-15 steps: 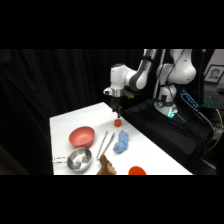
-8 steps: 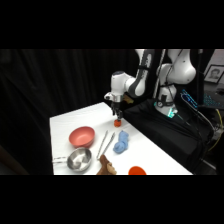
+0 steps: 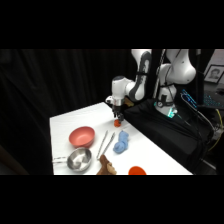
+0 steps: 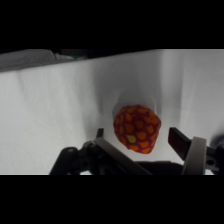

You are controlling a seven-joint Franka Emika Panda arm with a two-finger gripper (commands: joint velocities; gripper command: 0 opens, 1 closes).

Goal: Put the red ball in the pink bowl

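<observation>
1. White arm reaches from the upper right, wrist bent down near the table's point(image 3: 65, 125) far edge.
2. Its gripper point(image 4: 140, 140) hangs right over the red ball point(image 4: 137, 128), fingers spread either side.
3. Ball rests on the table, well apart from the pink bowl point(image 3: 82, 136).

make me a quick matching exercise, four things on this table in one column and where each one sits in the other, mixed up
Things:
1. red ball
2. pink bowl
3. metal bowl
4. blue object

Places:
A. near the table's front edge, just in front of the pink bowl
B. between the open fingers of the hand, at the table's far end
C. right of the tongs, mid-table
D. on the table's left side, behind the metal bowl

Pairs: 1-B, 2-D, 3-A, 4-C
</observation>
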